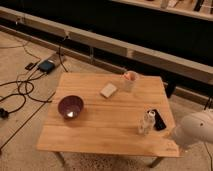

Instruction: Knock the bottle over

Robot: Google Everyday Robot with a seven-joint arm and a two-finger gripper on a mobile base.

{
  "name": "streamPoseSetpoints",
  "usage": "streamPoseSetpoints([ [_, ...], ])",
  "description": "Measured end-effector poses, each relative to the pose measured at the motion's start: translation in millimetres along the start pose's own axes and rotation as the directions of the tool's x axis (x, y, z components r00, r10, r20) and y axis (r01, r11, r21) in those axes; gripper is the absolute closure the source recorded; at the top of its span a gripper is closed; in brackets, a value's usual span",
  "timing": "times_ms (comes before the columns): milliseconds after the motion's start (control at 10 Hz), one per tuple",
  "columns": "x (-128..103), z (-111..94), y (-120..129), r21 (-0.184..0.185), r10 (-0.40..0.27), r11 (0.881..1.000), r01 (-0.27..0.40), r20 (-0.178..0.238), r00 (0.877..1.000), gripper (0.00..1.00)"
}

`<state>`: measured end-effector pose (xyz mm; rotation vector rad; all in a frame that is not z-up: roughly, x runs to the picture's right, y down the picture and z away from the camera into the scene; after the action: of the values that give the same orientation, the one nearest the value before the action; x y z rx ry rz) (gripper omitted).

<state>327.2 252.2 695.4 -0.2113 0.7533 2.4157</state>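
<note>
judging the upright bottle [146, 123] light and tippy, push it high up; the gripper [159, 120] sits well apart from it, parted or closed i cannot tell.

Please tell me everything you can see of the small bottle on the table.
The bottle is small, clear whitish plastic, with a white cap and pale label. It stands upright on the wooden table, near the right edge. A dark flat item lies close at its right. The white arm is apart from it beyond the table corner; its gripper is not seen.
</note>
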Motion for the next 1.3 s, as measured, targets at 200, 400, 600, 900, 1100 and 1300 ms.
streamPoseSetpoints([
  [200,-16,3,33,-0.015,-0.033,0.999,0.033,0.010,0.999,0.35],
  [400,-24,4,65,-0.026,-0.068,0.997,0.068,0.007,0.998,0.35],
  [600,-19,-2,103,-0.046,-0.111,0.993,0.110,-0.021,0.994,0.35],
  [900,14,-14,157,-0.097,-0.181,0.981,0.171,-0.108,0.978,0.35],
  [1100,29,-18,184,-0.117,-0.218,0.972,0.202,-0.146,0.965,0.35],
  [1300,30,-19,202,-0.121,-0.238,0.968,0.222,-0.145,0.960,0.35],
])
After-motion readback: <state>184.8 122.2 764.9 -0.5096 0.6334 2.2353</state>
